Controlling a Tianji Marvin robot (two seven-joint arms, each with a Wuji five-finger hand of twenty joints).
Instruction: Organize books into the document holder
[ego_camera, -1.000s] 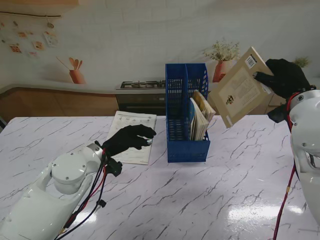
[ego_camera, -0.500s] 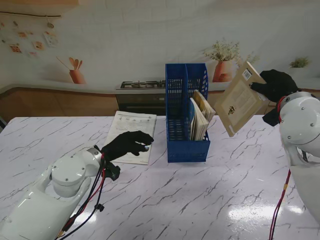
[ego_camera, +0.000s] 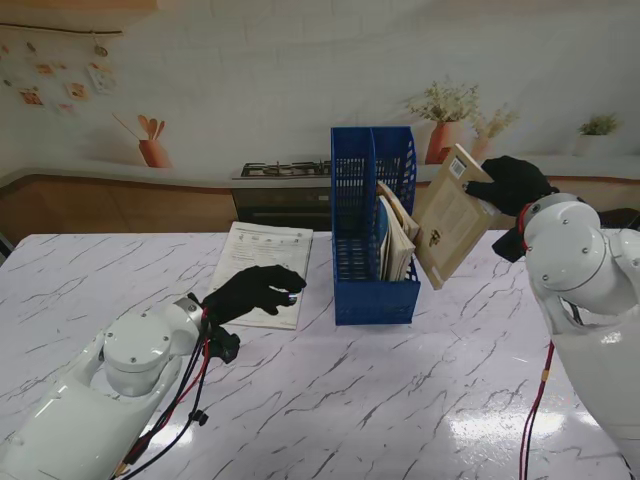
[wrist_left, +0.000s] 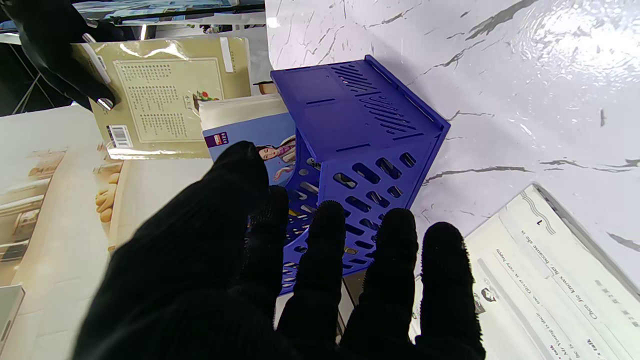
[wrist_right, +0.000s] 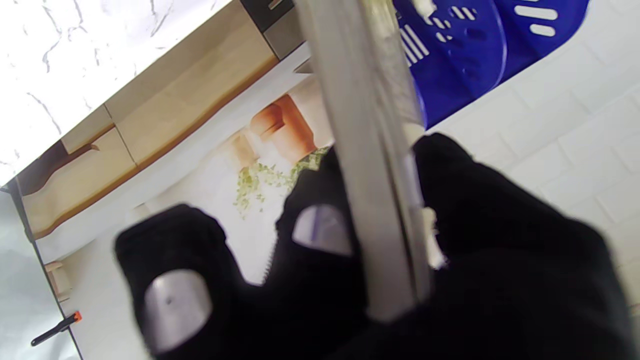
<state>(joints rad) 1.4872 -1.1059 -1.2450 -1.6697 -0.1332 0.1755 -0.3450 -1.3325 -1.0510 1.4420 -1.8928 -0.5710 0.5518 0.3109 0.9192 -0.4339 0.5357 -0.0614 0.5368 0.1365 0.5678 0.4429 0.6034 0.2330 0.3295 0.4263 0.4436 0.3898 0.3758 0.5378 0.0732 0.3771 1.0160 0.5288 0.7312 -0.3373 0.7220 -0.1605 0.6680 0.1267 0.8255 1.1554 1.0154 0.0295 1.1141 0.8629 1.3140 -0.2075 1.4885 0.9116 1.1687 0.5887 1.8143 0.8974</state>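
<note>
Fingers (wrist_right: 320, 235) of the right hand (ego_camera: 510, 185) are pinching the tan book (ego_camera: 447, 215) at its upper corner, holding it tilted in the air just right of the blue document holder (ego_camera: 372, 225) by the worktop's far edge. Its long axis is slanting down toward the holder's open right slot, already carrying books. The left hand (ego_camera: 255, 288), empty and loosely spread, is resting over a booklet (ego_camera: 262, 258) lying left of the holder.

the right hand (ego_camera: 510, 183) carried the tan book (ego_camera: 445, 216) leftward and lower, until it nearly touched the blue document holder (ego_camera: 372, 235).
</note>
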